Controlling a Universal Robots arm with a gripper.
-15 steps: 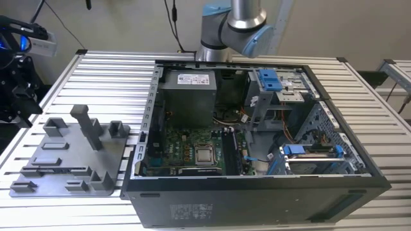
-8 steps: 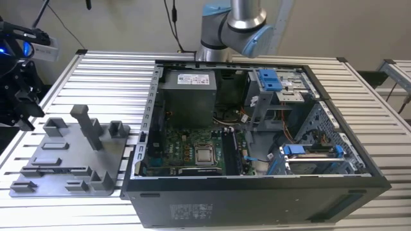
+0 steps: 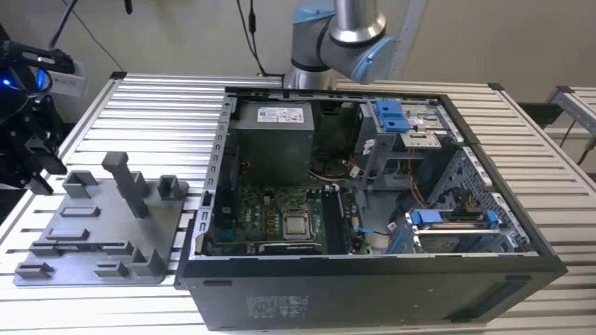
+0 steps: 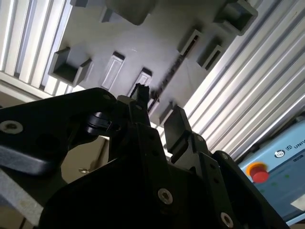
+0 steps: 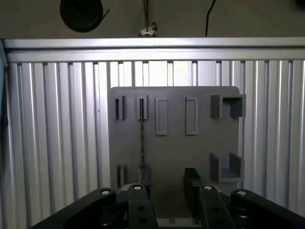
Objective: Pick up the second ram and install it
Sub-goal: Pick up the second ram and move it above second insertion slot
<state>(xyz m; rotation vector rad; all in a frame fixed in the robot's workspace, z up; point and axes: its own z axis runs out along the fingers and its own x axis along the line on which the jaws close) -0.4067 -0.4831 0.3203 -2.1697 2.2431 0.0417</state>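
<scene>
The second ram [image 5: 141, 138] is seen edge-on as a thin dark strip, standing in a narrow slot of the grey tray [image 5: 176, 143], which is laid on the ribbed metal table [image 5: 57, 143]. The gripper [image 5: 167, 183] is held over the tray with its fingers [image 5: 191, 183] spread apart, and nothing is gripped between them. The strip is nearly lined up with one finger; contact cannot be judged.

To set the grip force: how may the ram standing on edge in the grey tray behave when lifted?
The second ram looks thin and straight, so probably stiff and light. It stands on edge in slots of the grey tray, so it may tip once freed. Its narrow edge gives the open gripper little hold.
</scene>
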